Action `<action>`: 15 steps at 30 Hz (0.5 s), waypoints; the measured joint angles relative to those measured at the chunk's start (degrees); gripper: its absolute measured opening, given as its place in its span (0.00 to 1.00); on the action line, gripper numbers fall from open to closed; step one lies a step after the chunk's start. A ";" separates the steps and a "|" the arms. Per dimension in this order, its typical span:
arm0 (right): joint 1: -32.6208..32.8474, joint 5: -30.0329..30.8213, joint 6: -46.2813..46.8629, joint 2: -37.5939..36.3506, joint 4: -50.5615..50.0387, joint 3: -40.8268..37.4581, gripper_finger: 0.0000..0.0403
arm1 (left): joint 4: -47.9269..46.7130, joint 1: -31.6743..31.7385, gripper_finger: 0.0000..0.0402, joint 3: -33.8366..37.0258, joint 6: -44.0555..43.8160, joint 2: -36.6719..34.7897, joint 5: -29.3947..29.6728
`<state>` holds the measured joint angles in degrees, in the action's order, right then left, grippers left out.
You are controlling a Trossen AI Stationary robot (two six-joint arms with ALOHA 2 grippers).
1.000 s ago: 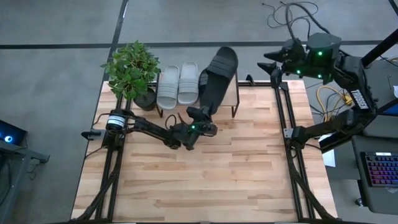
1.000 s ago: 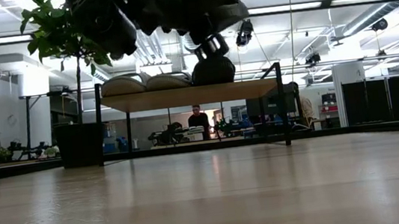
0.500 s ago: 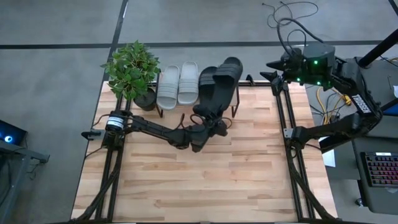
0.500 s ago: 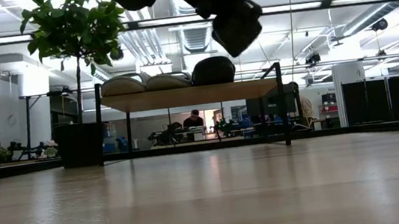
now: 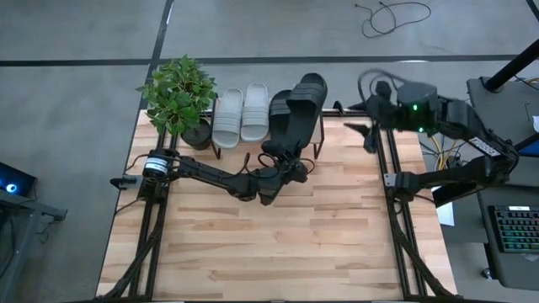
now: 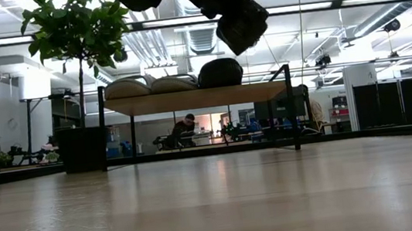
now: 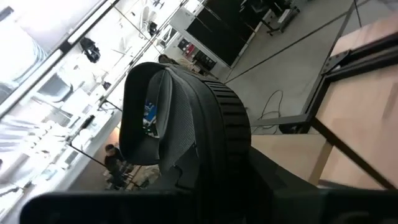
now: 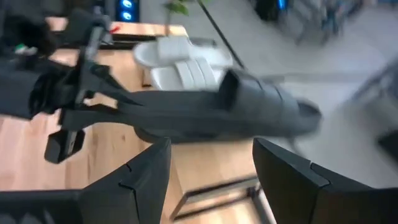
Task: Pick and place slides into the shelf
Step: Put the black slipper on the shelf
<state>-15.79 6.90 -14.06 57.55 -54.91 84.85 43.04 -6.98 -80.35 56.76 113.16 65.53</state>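
The shelf (image 5: 313, 126) stands at the table's far edge. Two light grey slides (image 5: 240, 114) and one black slide (image 5: 279, 111) rest sole-down on its top board (image 6: 189, 99). My left gripper (image 5: 289, 163) is shut on the second black slide (image 5: 306, 94) and holds it up over the shelf's right part; the low view shows it (image 6: 242, 22) above the shelved black slide (image 6: 220, 72). My right gripper (image 8: 211, 180) is open, above the table just inside its far right corner (image 5: 370, 126), touching nothing. My left gripper holds the black slide by its end nearest the table's near edge (image 5: 290, 151), coming from the near side and slanting up toward the shelf. The slide is lifted clear and tilted, its strap end (image 7: 149, 118) high over the shelf. The slide's own body hides the fingers.
A potted plant (image 5: 177, 93) stands at the shelf's left end. The wooden tabletop (image 5: 278, 244) stretches bare on the near side of the shelf. Black frame rails (image 5: 392, 194) run along the table's right side. A person (image 6: 185, 125) sits far off in the room.
My left gripper has carried the black slide toward the table's right and up, from above the shelved black slide to over the shelf's right part. The right arm has swung from beyond the far edge toward the table's far right corner.
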 joint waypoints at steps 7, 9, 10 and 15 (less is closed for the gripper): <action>13.86 14.13 -15.02 -5.76 14.37 -12.58 0.54 | -0.01 0.00 0.12 0.34 2.92 -0.01 1.46; 18.38 17.80 -16.89 -7.04 17.62 -15.33 0.54 | -0.14 -0.08 0.12 0.34 3.84 -0.36 1.20; 20.80 19.36 -17.29 -7.46 18.69 -16.58 0.54 | -0.16 -0.17 0.12 0.34 3.86 -0.71 1.08; 35.17 36.36 -20.08 -6.99 21.53 -22.46 0.54 | -0.96 -1.44 0.12 0.95 4.07 -2.43 0.79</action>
<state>19.39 43.26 -34.15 50.56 -33.38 62.39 42.08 -8.43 -79.40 60.84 110.74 66.32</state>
